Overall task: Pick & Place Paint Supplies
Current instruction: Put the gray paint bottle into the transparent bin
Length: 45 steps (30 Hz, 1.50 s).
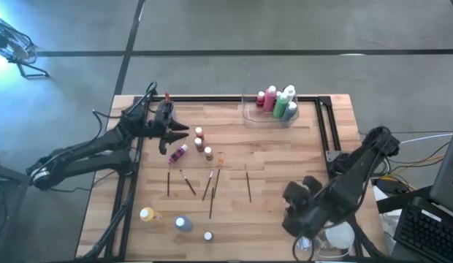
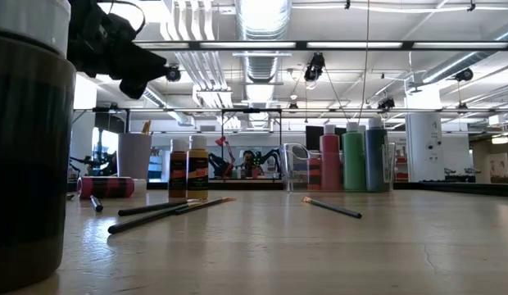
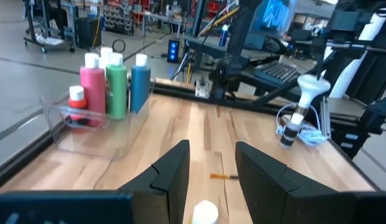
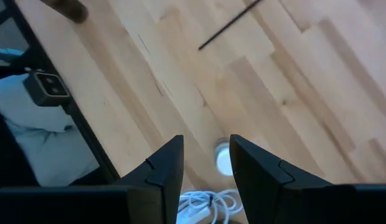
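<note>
The left hand (image 1: pixel 179 137) hovers part-open and empty over the brown and white bottles (image 1: pixel 199 139), just beside the fallen pink bottle (image 1: pixel 178 153). Descend squarely astride one cap before closing. The right hand (image 1: pixel 299 219), part-open, apparently empty, moves at the bench (image 1: pixel 270 157) edge, brushes (image 1: pixel 210 186) well apart.
</note>
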{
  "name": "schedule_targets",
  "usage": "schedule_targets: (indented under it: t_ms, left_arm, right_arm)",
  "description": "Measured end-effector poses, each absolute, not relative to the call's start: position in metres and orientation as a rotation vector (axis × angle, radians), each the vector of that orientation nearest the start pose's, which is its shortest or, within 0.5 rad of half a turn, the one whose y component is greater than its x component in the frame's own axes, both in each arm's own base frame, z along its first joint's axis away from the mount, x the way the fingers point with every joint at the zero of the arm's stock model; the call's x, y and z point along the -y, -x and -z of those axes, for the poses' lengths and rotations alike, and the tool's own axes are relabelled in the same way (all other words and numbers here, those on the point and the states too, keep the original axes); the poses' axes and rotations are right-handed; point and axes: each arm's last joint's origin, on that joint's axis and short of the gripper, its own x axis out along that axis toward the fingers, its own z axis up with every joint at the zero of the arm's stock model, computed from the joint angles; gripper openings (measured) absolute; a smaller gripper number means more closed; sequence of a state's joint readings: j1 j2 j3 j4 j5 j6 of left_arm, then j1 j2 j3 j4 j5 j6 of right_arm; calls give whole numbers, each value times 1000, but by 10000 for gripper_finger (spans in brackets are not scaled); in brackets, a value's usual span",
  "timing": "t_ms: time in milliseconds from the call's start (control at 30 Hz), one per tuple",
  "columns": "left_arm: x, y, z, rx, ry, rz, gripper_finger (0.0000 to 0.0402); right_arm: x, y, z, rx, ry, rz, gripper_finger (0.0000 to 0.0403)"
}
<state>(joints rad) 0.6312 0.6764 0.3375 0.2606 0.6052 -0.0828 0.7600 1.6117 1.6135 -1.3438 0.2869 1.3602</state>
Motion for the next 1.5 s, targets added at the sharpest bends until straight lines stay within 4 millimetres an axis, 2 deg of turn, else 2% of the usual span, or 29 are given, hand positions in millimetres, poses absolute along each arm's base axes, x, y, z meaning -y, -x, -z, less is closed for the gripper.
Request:
schedule_targets:
  t_ms: [300,600,1067,1200,1500]
  left_arm:
    - [-79,-136,-231,-76,102,-28,135]
    - [-79,-136,-233,-68,94,-28,135]
    - [-79,-136,-233,-68,95,-28,135]
    - [-79,-136,-233,-68,97,-28,135]
    - [-79,-136,-233,-68,98,-28,135]
  right_arm:
    - [-230,-226,-299,-1244,-566,544,170]
    - [-237,-231,-283,-1222,-651,692,209]
    - [-231,-227,-261,-1234,-631,845,238]
    - [-225,-228,-253,-1315,-647,883,245]
    - [-216,-237,-245,-1369,-645,836,260]
